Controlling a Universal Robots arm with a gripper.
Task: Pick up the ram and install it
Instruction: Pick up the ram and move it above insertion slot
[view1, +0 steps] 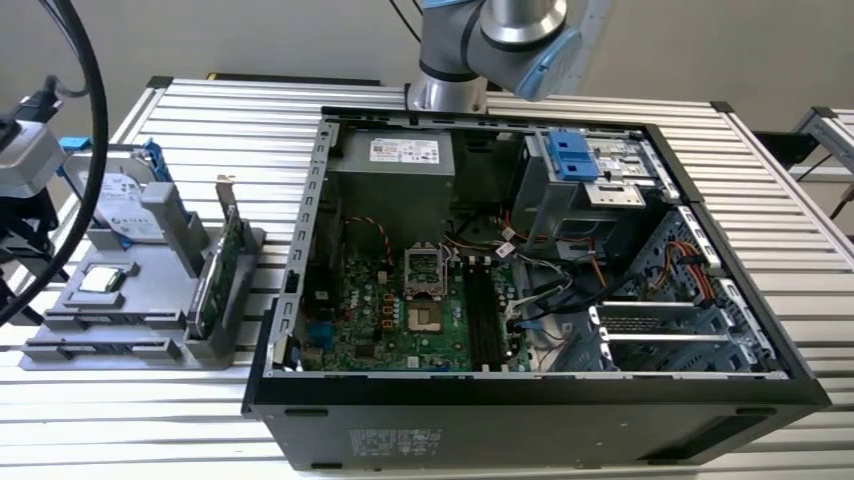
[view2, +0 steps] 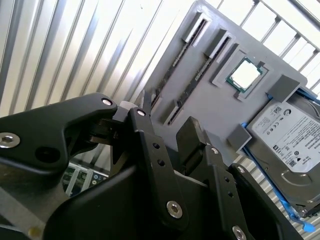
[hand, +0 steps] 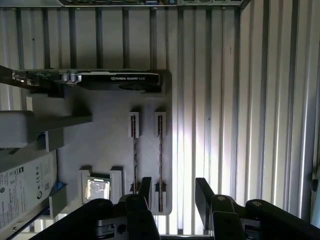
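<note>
Two thin dark ram sticks stand edge-on in parallel slots of a grey holder tray (hand: 107, 150). One ram stick (hand: 160, 150) is nearer the tray's edge and the other (hand: 135, 152) is beside it; both sticks (view2: 192, 80) also appear in the second wrist view. My gripper (hand: 173, 192) hangs well above the tray, open, with nothing between its black fingers (hand: 145, 187). In the first wrist view the stick nearer the edge lines up with the gap between the fingers. The gripper (view2: 167, 125) also stands open in the second wrist view.
The tray (view1: 134, 300) sits at the exterior view's left and holds a silver hard drive (view2: 287, 132), a processor chip (hand: 97, 189) and an upright graphics card (hand: 117, 80). The open computer case (view1: 534, 390) lies beside it, with long black memory slots (view1: 483, 320) on its motherboard.
</note>
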